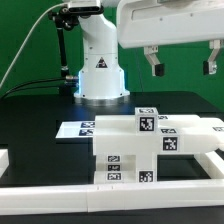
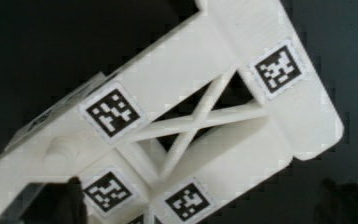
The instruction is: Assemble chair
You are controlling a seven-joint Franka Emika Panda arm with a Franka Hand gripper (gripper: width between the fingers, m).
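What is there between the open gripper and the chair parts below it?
Nothing: in the exterior view the gripper hangs open above the chair parts, with only empty air between them.

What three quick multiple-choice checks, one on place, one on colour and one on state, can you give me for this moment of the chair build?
1. Where is the gripper?
A. Above the chair parts, touching none
B. Resting on the table
C. Clamped on a part

2. What colour is the table?
A. White
B. Black
C. Wood brown

3. How do the jaws stand?
A. Shut empty
B. Shut on a leg
C. Open, holding nothing

Answers:
1 A: in the exterior view the gripper hangs in the air over the white chair parts.
2 B: the surface around the parts is black.
3 C: the two fingers stand apart with only background between them.
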